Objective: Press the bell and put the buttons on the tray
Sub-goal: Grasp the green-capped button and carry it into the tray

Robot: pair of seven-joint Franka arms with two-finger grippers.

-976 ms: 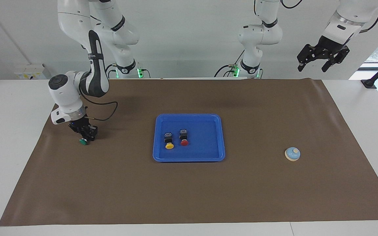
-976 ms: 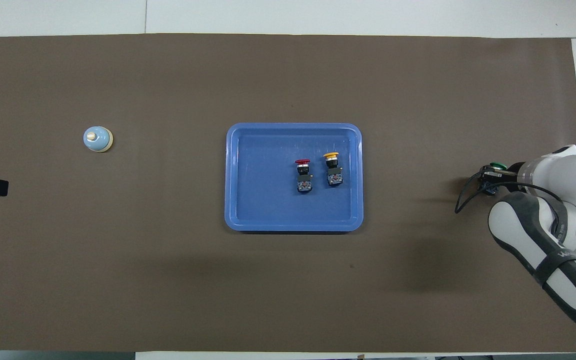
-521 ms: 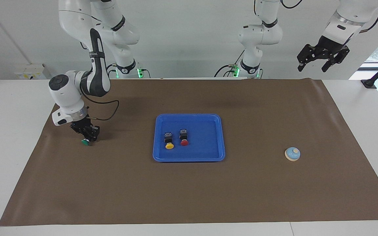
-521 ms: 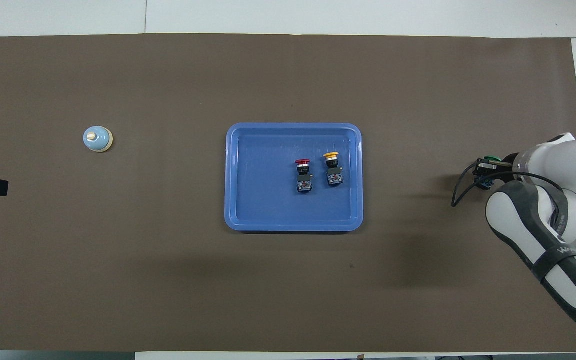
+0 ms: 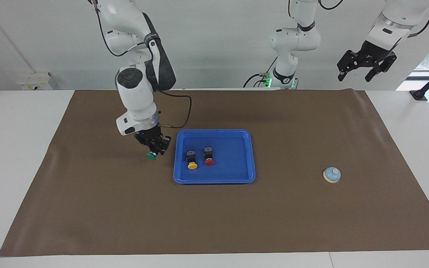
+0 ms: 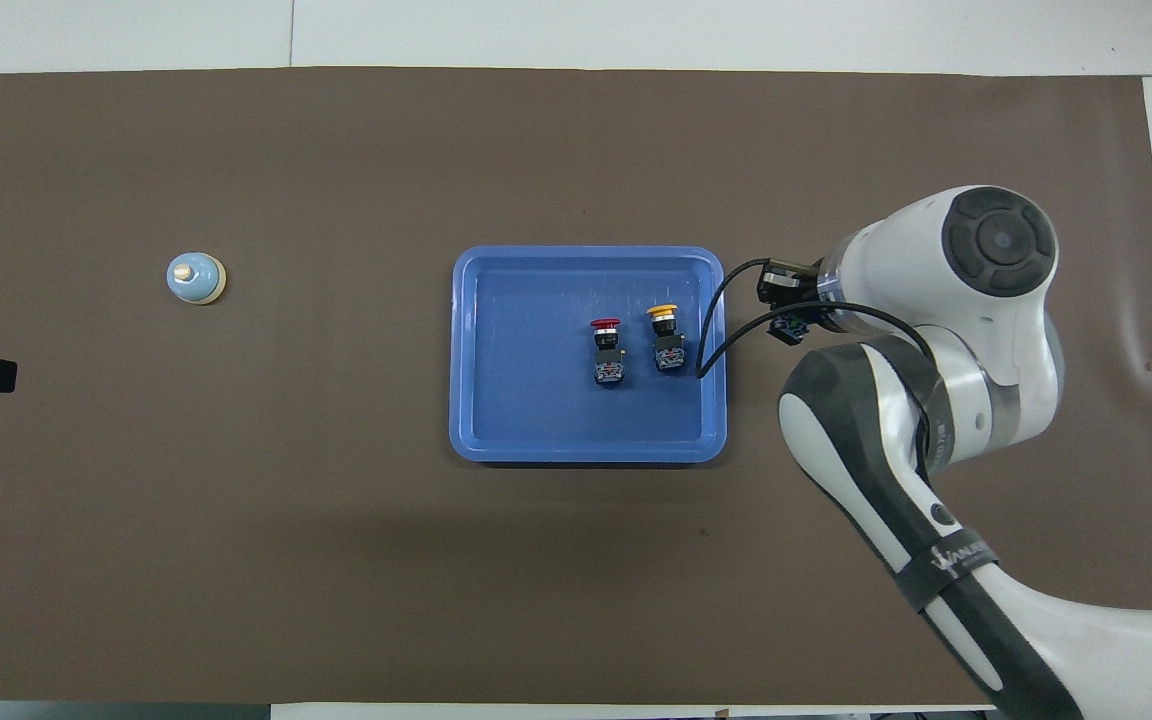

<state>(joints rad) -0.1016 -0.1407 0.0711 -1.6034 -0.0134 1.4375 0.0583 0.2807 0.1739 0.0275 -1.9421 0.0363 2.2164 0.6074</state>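
Note:
My right gripper is shut on the green button and holds it well above the brown mat, beside the blue tray's rim toward the right arm's end of the table. In the overhead view my right wrist hides the green button. The yellow button and the red button lie side by side in the tray. The bell stands on the mat toward the left arm's end. My left gripper waits open, high above that end.
A brown mat covers most of the white table. A black cable from my right wrist loops over the tray's rim. A black mount stands at the table's corner by the left arm.
My right arm has carried the green button from the mat's right-arm end across to just beside the tray. The left arm, bell and the two buttons in the tray have not moved.

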